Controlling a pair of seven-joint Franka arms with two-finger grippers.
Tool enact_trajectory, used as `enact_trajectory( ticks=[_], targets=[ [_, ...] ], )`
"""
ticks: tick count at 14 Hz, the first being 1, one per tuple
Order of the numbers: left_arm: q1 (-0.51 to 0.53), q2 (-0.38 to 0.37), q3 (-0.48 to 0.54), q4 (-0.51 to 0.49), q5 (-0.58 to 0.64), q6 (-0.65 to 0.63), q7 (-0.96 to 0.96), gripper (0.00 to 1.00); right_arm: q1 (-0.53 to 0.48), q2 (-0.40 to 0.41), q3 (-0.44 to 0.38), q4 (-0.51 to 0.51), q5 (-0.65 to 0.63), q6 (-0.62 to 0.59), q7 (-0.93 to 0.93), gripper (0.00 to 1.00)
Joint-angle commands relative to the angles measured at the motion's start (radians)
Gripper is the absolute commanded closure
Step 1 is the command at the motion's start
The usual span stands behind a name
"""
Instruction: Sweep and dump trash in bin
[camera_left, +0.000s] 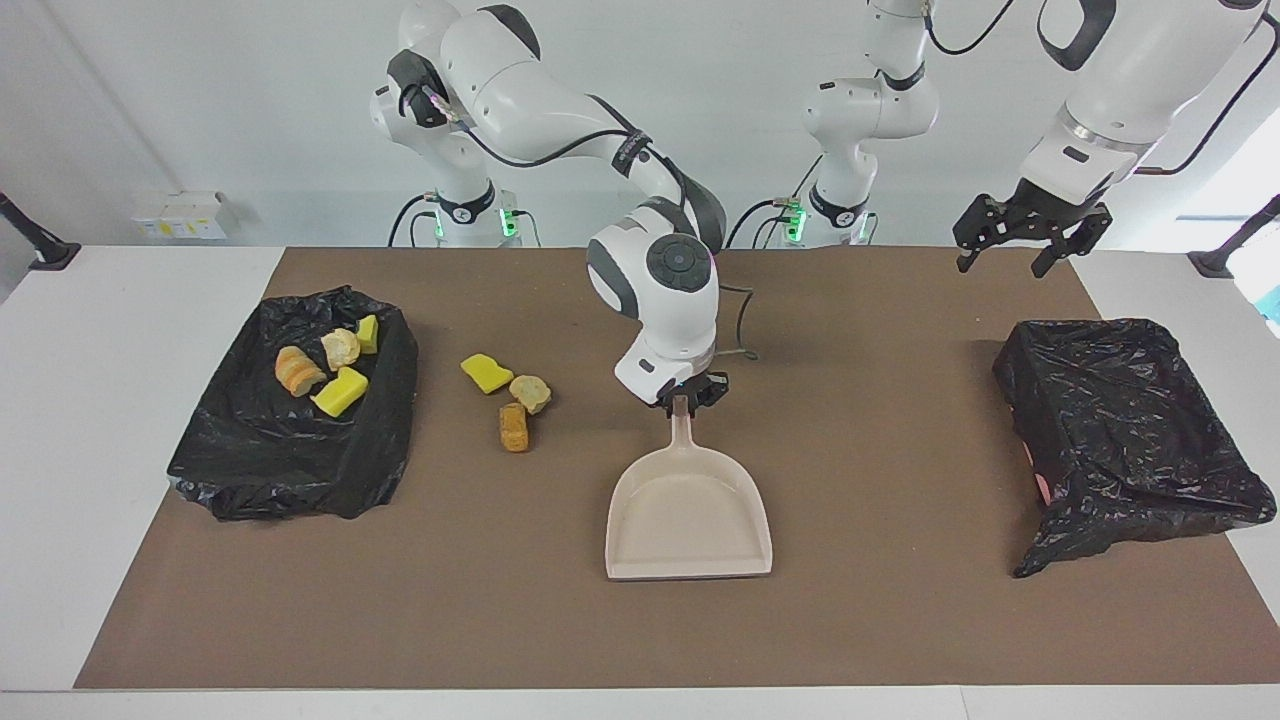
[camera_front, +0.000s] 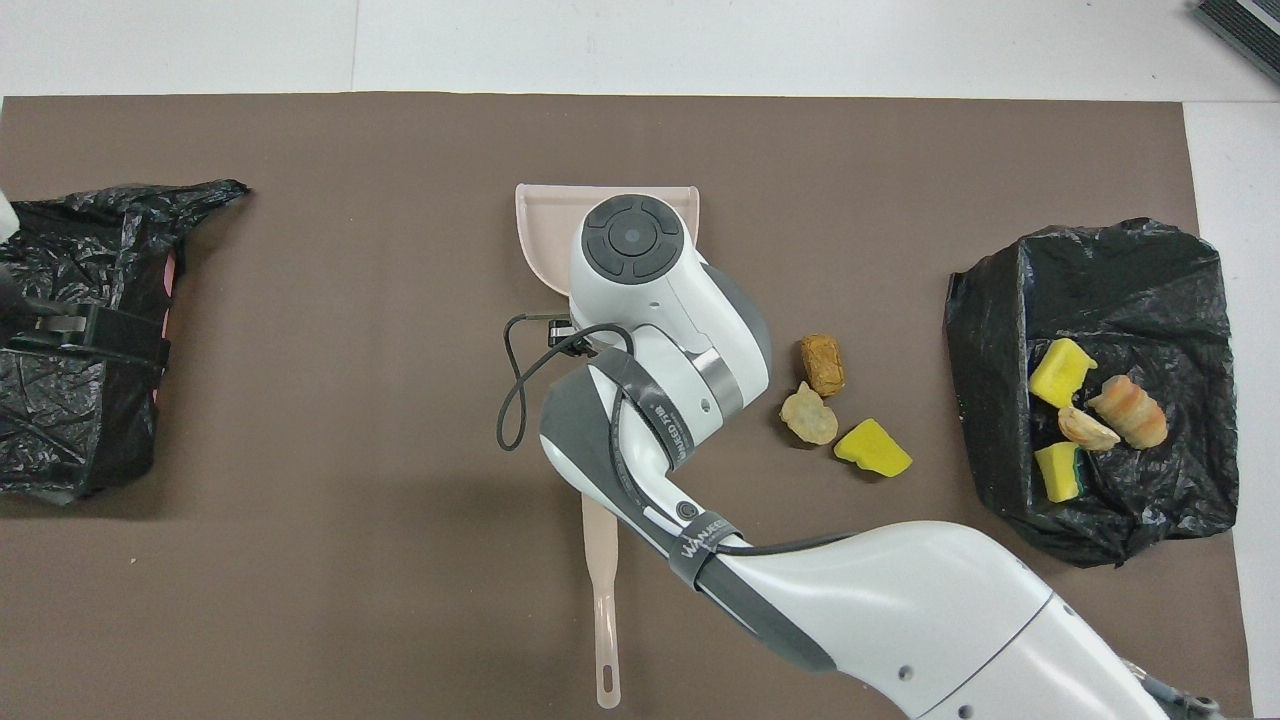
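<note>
The right claw (camera_left: 683, 398) is sitting at the tip of the dustpan (camera_left: 690, 510) handle (camera_left: 681, 430), mid-mat (camera_left: 880, 620). It is clamping the handle. The pan is held up by its handle, its mouth pointing away from the robots.

Three scraps are lying loose on the mat beside the pan, toward the right arm's end of the counter (camera_left: 60, 450): a yellow sponge (camera_left: 487, 372), a beige lump (camera_left: 530, 392) and a cork chunk (camera_left: 514, 426). They are huddling close together, the lump touching or nearly touching the chunk. Four more scraps (camera_left: 325, 372) are already resting in the bin (camera_left: 250, 480) at that end.

The step in hand looks like setting the pan up for those last three. Judging from the layout, the mouth is facing the wrong way for them, so the pan is needing a turn toward the cluster, with its lip pressing flat on the mat so nothing slips under. A firm hold near the handle's end is giving little control of the lip, so the approach is best kept slow and low. The cork chunk looks likely to roll, so it is safer to drive it against the other two than to strike it alone.

The left claw (camera_left: 1028, 240) is hanging spread wide, waiting over the mat's edge near the second bin (camera_left: 1130, 430).
</note>
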Motion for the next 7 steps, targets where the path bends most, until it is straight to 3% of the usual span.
enact_trajectory(
  ticks=[1,4,7],
  targets=[
    [0.003,-0.011,-0.002,-0.007,0.009,0.008,0.001,0.0,-0.011,-0.021,0.005,-0.02,0.007,0.019,-0.038,0.0],
    [0.007,-0.014,0.0,-0.009,-0.007,0.019,-0.002,0.0,-0.017,-0.073,0.005,-0.023,0.019,-0.035,-0.038,0.0],
    [-0.009,0.001,0.0,-0.015,-0.008,0.06,-0.003,0.0,-0.034,-0.184,0.006,-0.036,0.028,-0.214,-0.072,0.0]
  ],
)
